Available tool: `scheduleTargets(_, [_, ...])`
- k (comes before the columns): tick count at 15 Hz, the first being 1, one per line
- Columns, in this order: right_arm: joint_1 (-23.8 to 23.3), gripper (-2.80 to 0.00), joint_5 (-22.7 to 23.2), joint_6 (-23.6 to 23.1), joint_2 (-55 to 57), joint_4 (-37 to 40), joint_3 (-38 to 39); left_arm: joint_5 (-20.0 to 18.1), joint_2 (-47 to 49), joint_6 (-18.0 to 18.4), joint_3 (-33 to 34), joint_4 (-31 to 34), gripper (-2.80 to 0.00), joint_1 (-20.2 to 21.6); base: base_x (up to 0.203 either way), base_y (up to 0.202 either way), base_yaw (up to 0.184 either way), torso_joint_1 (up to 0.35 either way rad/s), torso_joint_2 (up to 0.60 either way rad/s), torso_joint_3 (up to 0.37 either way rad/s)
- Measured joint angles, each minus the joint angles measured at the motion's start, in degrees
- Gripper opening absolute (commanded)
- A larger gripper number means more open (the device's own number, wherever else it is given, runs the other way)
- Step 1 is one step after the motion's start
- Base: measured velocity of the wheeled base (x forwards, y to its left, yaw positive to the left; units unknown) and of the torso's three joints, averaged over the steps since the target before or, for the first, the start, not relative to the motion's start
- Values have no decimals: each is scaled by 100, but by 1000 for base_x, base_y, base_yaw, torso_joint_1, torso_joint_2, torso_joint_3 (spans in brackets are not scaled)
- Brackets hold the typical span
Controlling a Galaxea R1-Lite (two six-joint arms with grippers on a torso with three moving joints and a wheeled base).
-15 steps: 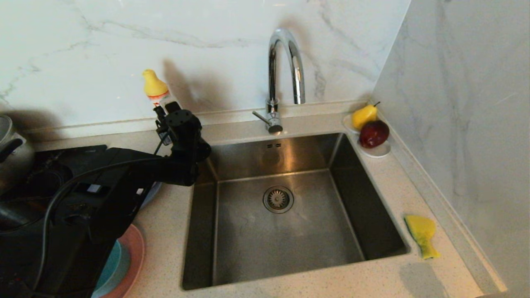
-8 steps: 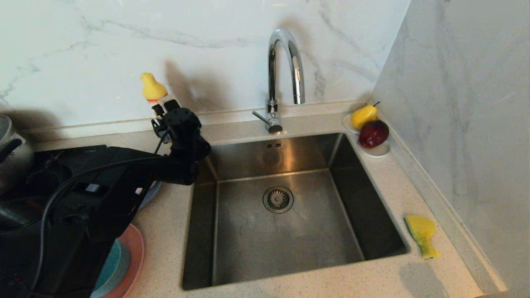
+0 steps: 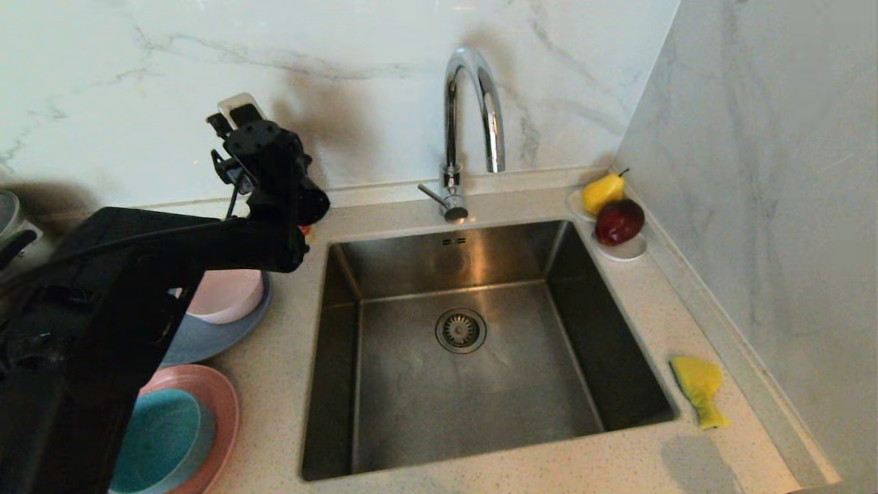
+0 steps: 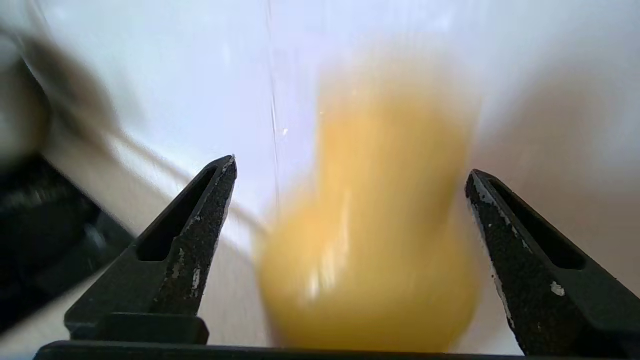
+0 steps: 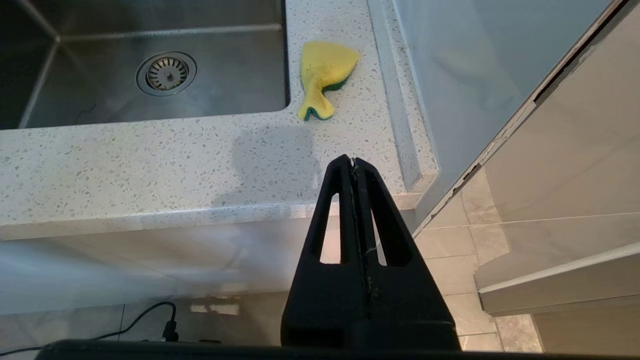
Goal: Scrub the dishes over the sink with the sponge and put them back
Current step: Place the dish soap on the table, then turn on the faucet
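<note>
Left claw [image 4: 350, 175]: spread wide, grasping nothing; raised near the back wall, left of the sink [image 3: 473, 439]; a blurred yellow bottle top [image 4: 370, 240] sits between the fingers.
Right claw [image 5: 354, 162]: clenched, empty, parked below the counter [image 5: 150, 165] edge.
Sponge [image 3: 698, 390]: on the counter, right of the sink, well apart from both claws.
Sponge handling: likely light, soft, already bent; pinch across the thick yellow body.
Dishes: pale pink bowl [image 3: 230, 296] on grey-blue plate [image 3: 206, 336]; teal bowl [image 3: 161, 429] on pink plate [image 3: 223, 401], left counter.
Dish handling: probably stiff, breakable; grip at the rim.
</note>
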Motion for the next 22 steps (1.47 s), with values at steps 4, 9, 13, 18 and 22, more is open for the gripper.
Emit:
scheduleTargets(4, [0,-280,2,1,0,0,0,-11,-848,11,408,183,0,2,0,0,0,0,0,0])
scheduleTargets(9, [0,-280,0,0,0,-2,0,-217,-2255,-60,1288,959,-280,6,0,0,0,0,0,0])
scheduleTargets(13, [0,-280,0,0,0,-1,0,-742,-3524,-282,1950,2110,-280,131,0,0,0,0,0,0])
scheduleTargets(18, [0,-280,2,0,0,0,0,-2196,-5087,-322,3131,3438,-280,348,0,0,0,0,0,0])
scheduleTargets(22, [0,-280,2,0,0,0,0,-4298,-6741,-481,4522,4394,-280,522,0,0,0,0,0,0])
